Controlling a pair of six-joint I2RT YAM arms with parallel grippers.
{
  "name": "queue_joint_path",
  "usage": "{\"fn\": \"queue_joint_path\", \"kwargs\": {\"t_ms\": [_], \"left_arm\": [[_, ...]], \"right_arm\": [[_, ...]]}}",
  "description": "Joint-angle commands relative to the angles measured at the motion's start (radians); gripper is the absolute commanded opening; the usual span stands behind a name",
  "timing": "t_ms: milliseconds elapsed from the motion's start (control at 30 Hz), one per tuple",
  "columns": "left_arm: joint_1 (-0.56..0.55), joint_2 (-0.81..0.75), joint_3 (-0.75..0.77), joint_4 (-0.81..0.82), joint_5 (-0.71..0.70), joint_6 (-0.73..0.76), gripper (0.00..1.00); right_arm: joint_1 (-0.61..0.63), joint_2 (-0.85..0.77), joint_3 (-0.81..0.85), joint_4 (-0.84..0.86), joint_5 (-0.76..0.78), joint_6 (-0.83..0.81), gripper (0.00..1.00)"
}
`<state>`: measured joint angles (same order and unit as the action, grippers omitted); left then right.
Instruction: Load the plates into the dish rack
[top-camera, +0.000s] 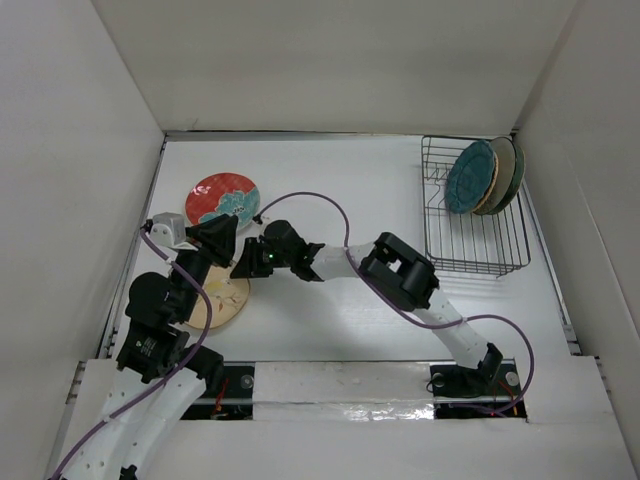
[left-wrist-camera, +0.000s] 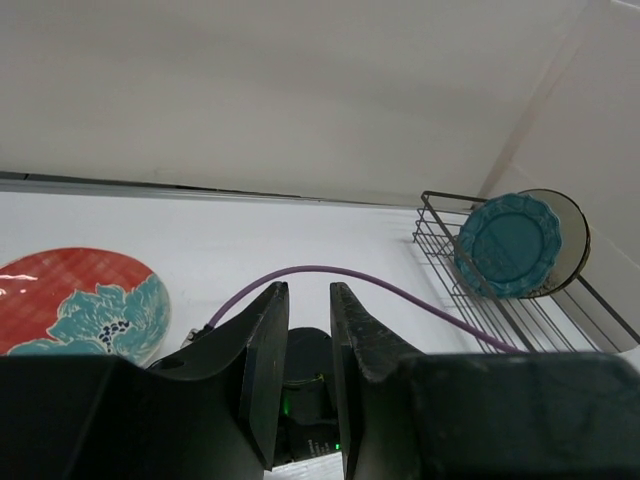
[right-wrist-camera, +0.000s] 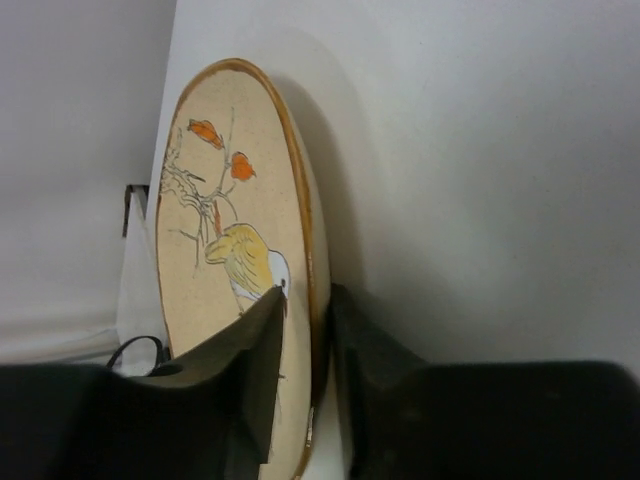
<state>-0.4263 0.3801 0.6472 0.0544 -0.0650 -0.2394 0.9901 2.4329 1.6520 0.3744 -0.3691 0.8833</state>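
Right wrist view has the right gripper (right-wrist-camera: 305, 320) pinching the rim of the tan bird-and-sprig plate (right-wrist-camera: 225, 170), one finger on the painted face and the other on the underside. Seen edge-on there, the plate's long axis runs up the picture, with its face turned left and the white table (right-wrist-camera: 480, 150) just behind it. From the top external camera the same plate sits at the near left of the table, face up and partly under the left arm. The right gripper is at its far rim; whether the plate is raised off the surface I cannot tell. The left gripper (left-wrist-camera: 309, 300) holds nothing, its fingers a narrow slit apart. A red-and-teal plate (top-camera: 222, 198) lies flat just beyond. In the dish rack (top-camera: 480, 250) at far right, a scalloped teal plate (top-camera: 470, 177) stands on edge, face to the left, with more plates (top-camera: 512, 168) behind it
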Motion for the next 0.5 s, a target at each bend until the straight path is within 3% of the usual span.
{"fn": "queue_joint_path", "kwargs": {"t_ms": [0,100,133,167,333,467], "left_arm": [[-0.006,-0.021,0.003,0.030,-0.015,0.018,0.21],[-0.006,-0.036,-0.003,0.036,-0.022,0.018,0.21],[-0.006,-0.038,-0.001,0.035,-0.021,0.018,0.21],[-0.006,-0.037,0.000,0.035,-0.019,0.018,0.21],[-0.006,-0.049,0.000,0.035,-0.012,0.012,0.21],[-0.006,-0.076,-0.009,0.051,-0.002,0.008,0.21]], "right_arm": [[0.021,0.017,-0.018,-0.005,0.001,0.020,0.27],[0.012,-0.011,-0.075,0.026,-0.008,0.026,0.14],[0.001,-0.033,-0.089,0.038,-0.017,0.028,0.03],[-0.008,-0.047,-0.116,0.070,-0.028,0.028,0.00],[-0.065,-0.168,-0.225,0.219,-0.111,0.083,0.00],[-0.142,-0.363,-0.293,0.279,-0.128,0.094,0.00]]}}
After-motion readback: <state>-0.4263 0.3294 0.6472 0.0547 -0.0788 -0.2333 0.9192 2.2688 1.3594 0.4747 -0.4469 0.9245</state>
